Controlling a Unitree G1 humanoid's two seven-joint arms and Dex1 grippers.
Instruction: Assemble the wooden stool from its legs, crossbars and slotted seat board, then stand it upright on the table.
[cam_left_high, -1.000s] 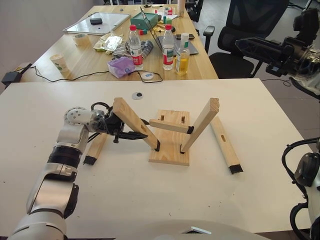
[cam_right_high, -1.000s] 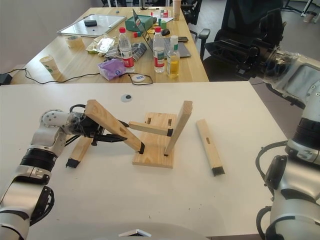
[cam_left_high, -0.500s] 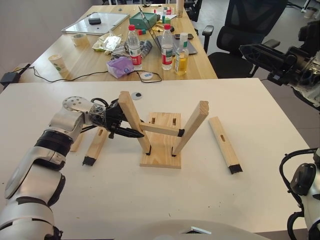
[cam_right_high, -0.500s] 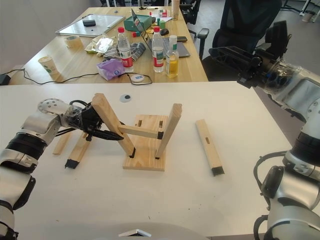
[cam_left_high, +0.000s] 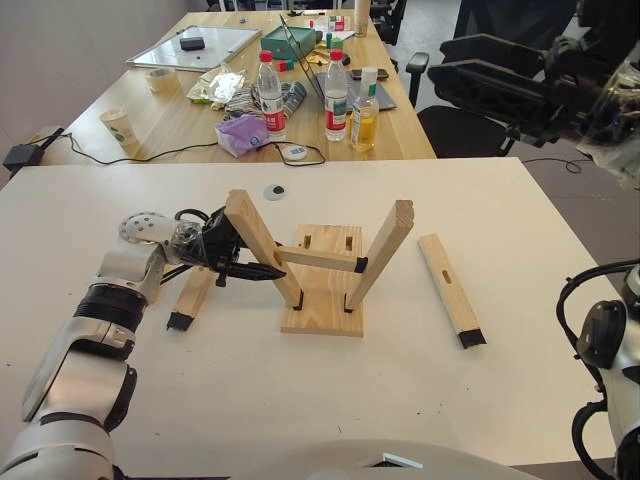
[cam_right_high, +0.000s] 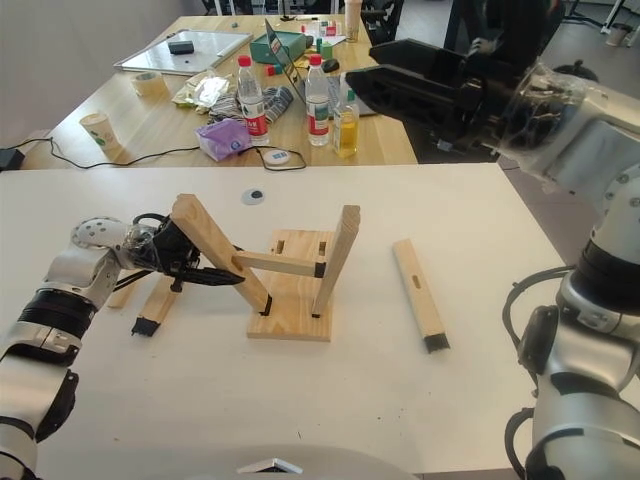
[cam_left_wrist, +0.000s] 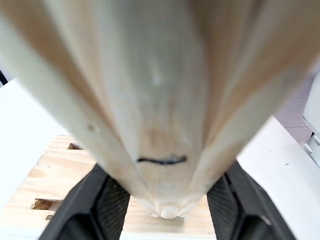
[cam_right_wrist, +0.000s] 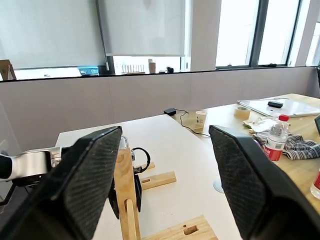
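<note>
The left tool pinches a slanted leg of the half-built stool mid-length, a sensible hold on stiff, probably light timber. The right tool hangs spread, empty.

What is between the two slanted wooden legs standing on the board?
A wooden crossbar spans between them, above the seat board; both eye views show it.

Seat board flat; left leg, right leg tilted on it, crossbar joining; spare leg beside.
</note>
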